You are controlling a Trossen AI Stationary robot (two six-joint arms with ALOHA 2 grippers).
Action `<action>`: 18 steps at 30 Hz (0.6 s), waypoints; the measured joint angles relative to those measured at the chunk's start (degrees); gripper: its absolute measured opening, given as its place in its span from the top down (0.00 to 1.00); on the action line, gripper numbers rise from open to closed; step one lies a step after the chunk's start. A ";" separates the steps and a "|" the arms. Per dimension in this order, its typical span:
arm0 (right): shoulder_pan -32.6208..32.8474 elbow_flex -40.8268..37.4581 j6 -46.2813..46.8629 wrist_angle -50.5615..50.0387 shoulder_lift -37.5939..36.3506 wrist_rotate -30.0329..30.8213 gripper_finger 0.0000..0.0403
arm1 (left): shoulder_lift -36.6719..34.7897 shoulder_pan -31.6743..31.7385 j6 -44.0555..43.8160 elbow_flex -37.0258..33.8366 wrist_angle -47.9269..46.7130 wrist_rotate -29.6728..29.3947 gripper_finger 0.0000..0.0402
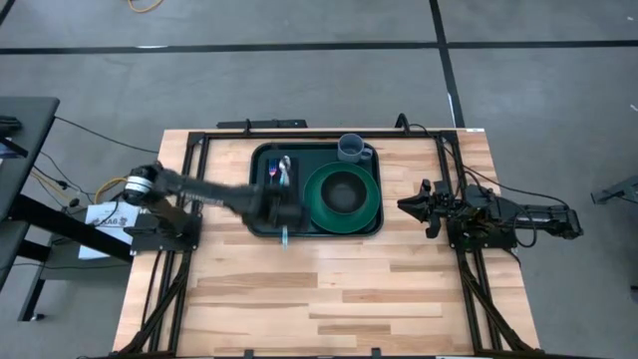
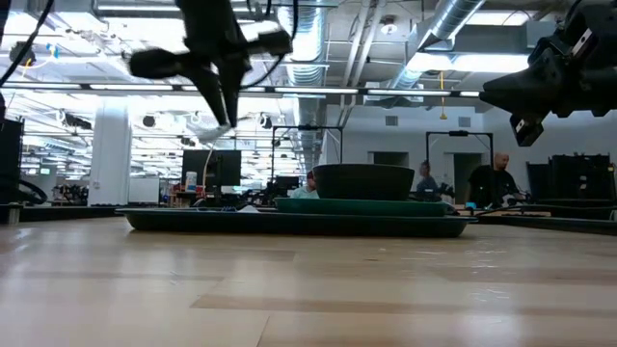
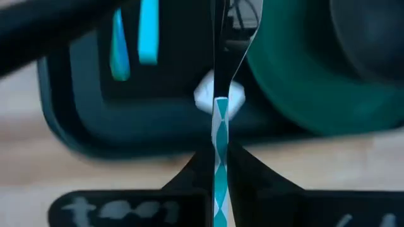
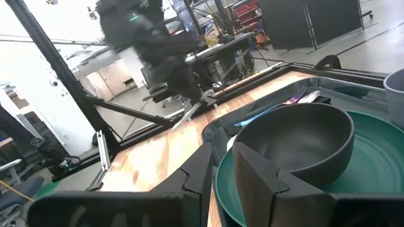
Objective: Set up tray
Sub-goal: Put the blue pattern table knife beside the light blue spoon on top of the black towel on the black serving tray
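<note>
While the tray (image 1: 264, 221) sits at the tabletop's (image 1: 339, 289) 12 o'clock edge, it looks stiff, light, slick; best gripped by its raised rim | left end effector (image 1: 284, 231) clenched on a striped utensil (image 3: 220, 157) | right end effector (image 1: 411, 205) released, idle at 3 o'clock.

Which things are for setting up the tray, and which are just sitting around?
For the job:
- tray
- green plate with dark bowl on it
- grey cup
- cutlery lying in the tray
- striped-handled utensil held in the left gripper

Just sitting around:
- right gripper, waiting beside the tray
- white paper off the table's left edge
</note>
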 joint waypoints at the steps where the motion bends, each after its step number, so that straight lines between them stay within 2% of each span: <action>1: 0.00 0.00 0.00 0.00 0.00 0.00 0.85 | -0.13 2.26 2.99 0.00 0.02 0.39 0.99; 9: 0.00 0.01 0.01 0.00 0.00 0.00 0.85 | 0.07 17.73 21.89 0.02 2.09 5.64 0.99; 13: 0.00 0.01 0.00 0.00 0.00 0.00 0.85 | 0.45 23.09 27.09 0.02 6.17 8.18 0.99; 18: 0.00 0.01 0.02 0.00 -0.01 0.00 0.85 | 3.78 26.80 30.64 0.02 9.63 12.34 0.99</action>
